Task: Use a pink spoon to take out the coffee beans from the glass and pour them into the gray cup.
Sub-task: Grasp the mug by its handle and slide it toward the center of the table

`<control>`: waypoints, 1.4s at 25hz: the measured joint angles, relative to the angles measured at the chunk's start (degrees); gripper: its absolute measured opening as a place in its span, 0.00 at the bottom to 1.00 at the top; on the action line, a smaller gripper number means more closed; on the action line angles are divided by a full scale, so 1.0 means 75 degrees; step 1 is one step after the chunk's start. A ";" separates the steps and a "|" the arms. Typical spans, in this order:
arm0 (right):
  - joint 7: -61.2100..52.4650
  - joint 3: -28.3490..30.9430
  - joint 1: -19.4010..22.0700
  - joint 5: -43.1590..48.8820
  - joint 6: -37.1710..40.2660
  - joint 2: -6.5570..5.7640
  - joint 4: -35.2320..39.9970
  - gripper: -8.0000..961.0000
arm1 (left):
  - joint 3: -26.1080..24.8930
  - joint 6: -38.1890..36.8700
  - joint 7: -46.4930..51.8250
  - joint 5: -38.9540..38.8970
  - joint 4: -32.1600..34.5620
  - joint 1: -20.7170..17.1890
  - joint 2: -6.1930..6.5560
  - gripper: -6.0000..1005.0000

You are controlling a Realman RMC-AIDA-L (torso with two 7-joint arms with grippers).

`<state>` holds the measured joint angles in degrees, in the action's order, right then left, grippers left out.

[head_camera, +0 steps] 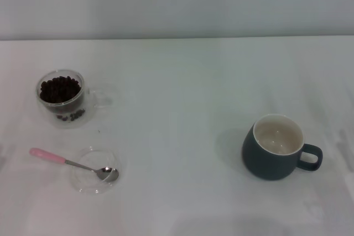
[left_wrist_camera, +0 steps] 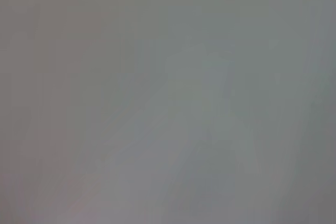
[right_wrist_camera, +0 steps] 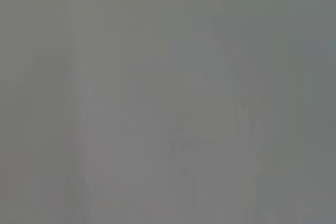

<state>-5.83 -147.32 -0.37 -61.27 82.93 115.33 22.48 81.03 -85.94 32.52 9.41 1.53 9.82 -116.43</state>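
In the head view the clear glass (head_camera: pixel 62 99) stands at the far left of the white table, filled with dark coffee beans (head_camera: pixel 60 88). In front of it the pink spoon (head_camera: pixel 66 162) lies with its silver bowl resting in a shallow clear dish (head_camera: pixel 95 177) and its pink handle pointing left. The gray cup (head_camera: pixel 276 147) stands at the right, cream inside, handle to the right, with nothing in it that I can see. Neither gripper shows in the head view, and both wrist views are a featureless grey.
The white table (head_camera: pixel 177 109) runs back to a pale wall. A wide bare stretch lies between the glass and the gray cup.
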 joint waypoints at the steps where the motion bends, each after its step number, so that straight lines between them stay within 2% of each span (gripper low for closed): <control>1: -0.0001 0.0007 -0.0001 -0.0015 0.0011 -0.0002 -0.0031 0.91 | -0.0001 0.0000 -0.0005 0.0000 0.0001 -0.0003 -0.0025 0.88; 6: -0.0165 -0.0014 -0.0049 -0.0023 -0.0038 -0.0012 -0.0262 0.91 | -0.0013 0.0002 -0.0045 0.0000 0.0008 -0.0009 -0.0131 0.89; 12: -0.1530 -0.0326 0.0041 0.0419 0.0085 -0.0034 -0.0916 0.91 | -0.0012 0.0007 -0.0056 0.0000 0.0032 0.0018 -0.0208 0.88; 16: -0.1905 -0.0555 0.0186 0.0839 0.0201 -0.0035 -0.1245 0.91 | 0.0000 0.0010 -0.0058 0.0000 0.0028 0.0029 -0.0240 0.88; 23: -0.1672 -0.1315 0.0435 0.1212 0.0203 -0.0009 -0.1145 0.91 | 0.0002 0.0010 -0.0054 0.0000 -0.0004 0.0037 -0.0248 0.88; 29: -0.1107 -0.1358 0.0362 0.1263 -0.0771 -0.0001 -0.0643 0.91 | 0.0017 0.0010 -0.0017 0.0000 0.0006 0.0053 -0.0258 0.88; 35: -0.1071 -0.1291 0.0122 0.1227 -0.1109 -0.0002 -0.0535 0.90 | 0.0004 0.0009 -0.0013 0.0000 0.0034 0.0057 -0.0271 0.89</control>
<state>-13.86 -157.01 0.55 -52.07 74.61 115.31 18.47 81.06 -85.87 32.42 9.41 1.78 10.25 -118.47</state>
